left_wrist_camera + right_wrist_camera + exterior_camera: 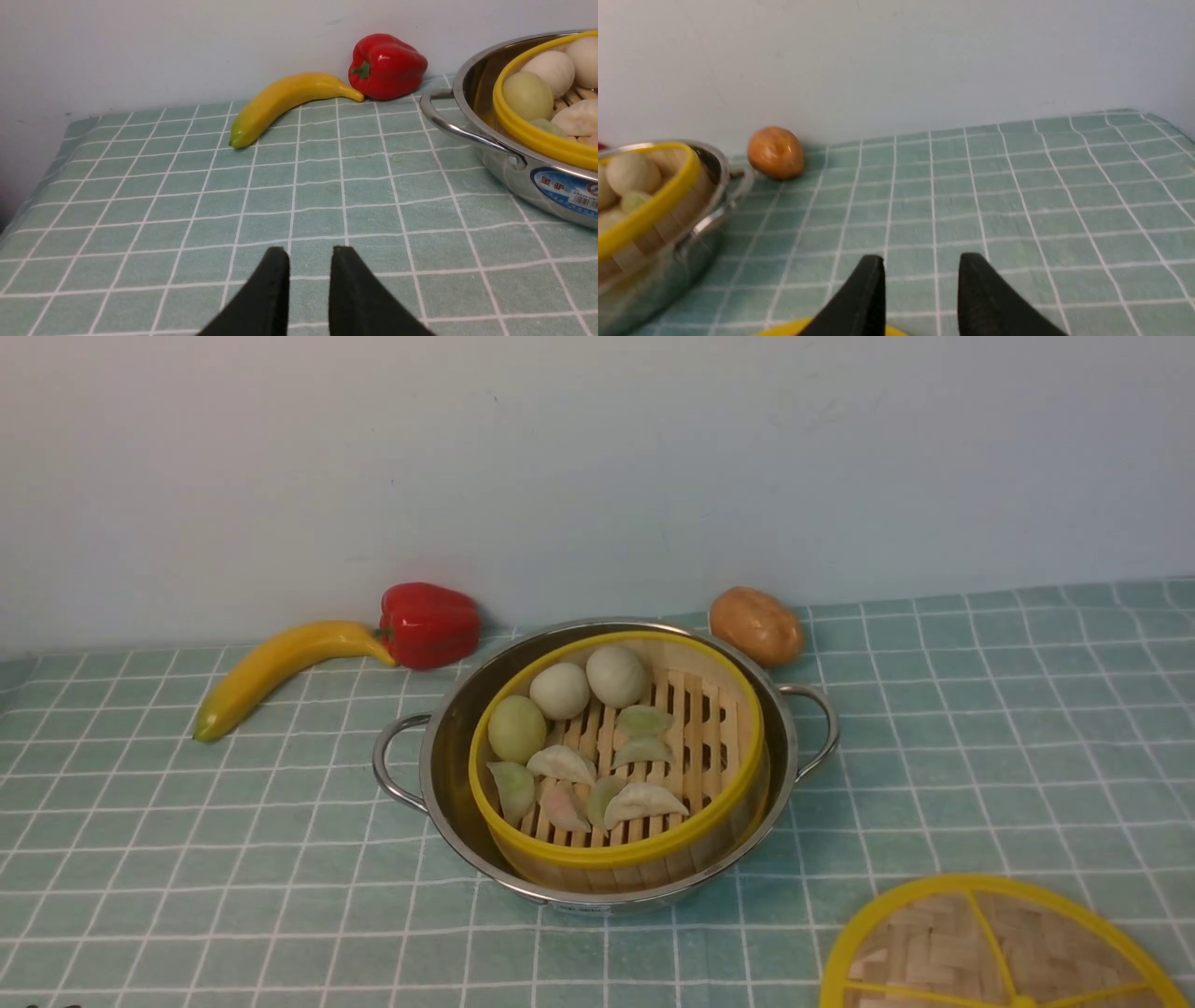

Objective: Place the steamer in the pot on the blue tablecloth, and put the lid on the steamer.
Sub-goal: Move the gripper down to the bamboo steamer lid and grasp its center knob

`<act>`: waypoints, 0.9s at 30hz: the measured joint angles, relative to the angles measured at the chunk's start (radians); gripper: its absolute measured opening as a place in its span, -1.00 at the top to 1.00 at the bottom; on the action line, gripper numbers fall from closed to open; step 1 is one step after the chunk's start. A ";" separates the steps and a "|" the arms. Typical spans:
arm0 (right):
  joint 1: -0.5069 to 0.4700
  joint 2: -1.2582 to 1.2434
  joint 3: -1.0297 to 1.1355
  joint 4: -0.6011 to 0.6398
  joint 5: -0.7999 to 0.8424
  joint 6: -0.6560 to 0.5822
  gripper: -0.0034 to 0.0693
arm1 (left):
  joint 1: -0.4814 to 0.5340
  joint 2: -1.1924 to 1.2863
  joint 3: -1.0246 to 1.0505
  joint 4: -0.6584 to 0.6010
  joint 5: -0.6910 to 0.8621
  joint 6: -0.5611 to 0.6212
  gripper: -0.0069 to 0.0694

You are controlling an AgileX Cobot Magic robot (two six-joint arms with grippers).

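Front view: the steamer [747, 803] sits inside the pot [439, 728], yellow rim uppermost and slightly askew, its left side low in the pot and near the wall. Round bamboo basket, vertical-strip wall, slatted floor; on it lie pale and green buns with white, green and pinkish dumplings. Pot is shiny steel, wide and shallow, with two loop handles, resting on the blue tablecloth [233, 887]. Presumably the pot stands central so that either arm can reach it.

Right gripper [921, 261]: fingers partly open, nothing between them. Lid [934, 933] lies flat on the cloth, its yellow rim partly showing just below and ahead of these fingertips; woven disc with yellow spokes meeting at a hub. Its place on this arm's side likely suits a right-hand pick. The pot is ahead of this gripper and off toward the left arm.

Left gripper [310, 254]: fingers slightly parted, empty; pot ahead of it, off toward the right arm. Banana [280, 100] and red pepper [387, 67] are farther ahead.

Judgement: steamer stage done, lid stage remaining. Next move calls for a rim grip; a tilted steamer could leave the lid seated unevenly.
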 joint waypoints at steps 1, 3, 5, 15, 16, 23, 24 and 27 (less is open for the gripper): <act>0.000 0.000 -0.048 0.008 0.029 0.001 0.25 | 0.000 0.000 0.000 0.000 0.000 0.000 0.48; 0.000 -0.001 -0.161 0.015 0.113 0.005 0.25 | 0.000 0.000 0.000 0.000 0.000 0.000 0.46; 0.000 -0.003 -0.240 0.029 0.180 0.011 0.25 | 0.000 0.000 0.000 0.000 0.000 0.000 0.46; 0.000 -0.004 -0.457 0.304 0.251 0.022 0.25 | 0.000 0.000 0.000 0.000 0.000 0.000 0.43; 0.000 -0.004 -0.459 0.336 0.262 0.018 0.25 | 0.000 0.000 0.000 0.000 0.000 0.000 0.43; 0.000 0.031 -0.497 0.438 0.644 -0.230 0.25 | 0.000 0.000 0.000 0.000 0.000 0.000 0.40; 0.000 0.055 -0.508 0.433 0.728 -0.264 0.25 | 0.000 0.000 0.000 0.000 0.000 0.000 0.40; 0.000 0.143 -0.533 0.404 0.847 -0.329 0.25 | 0.000 0.000 0.000 0.000 0.000 0.000 0.40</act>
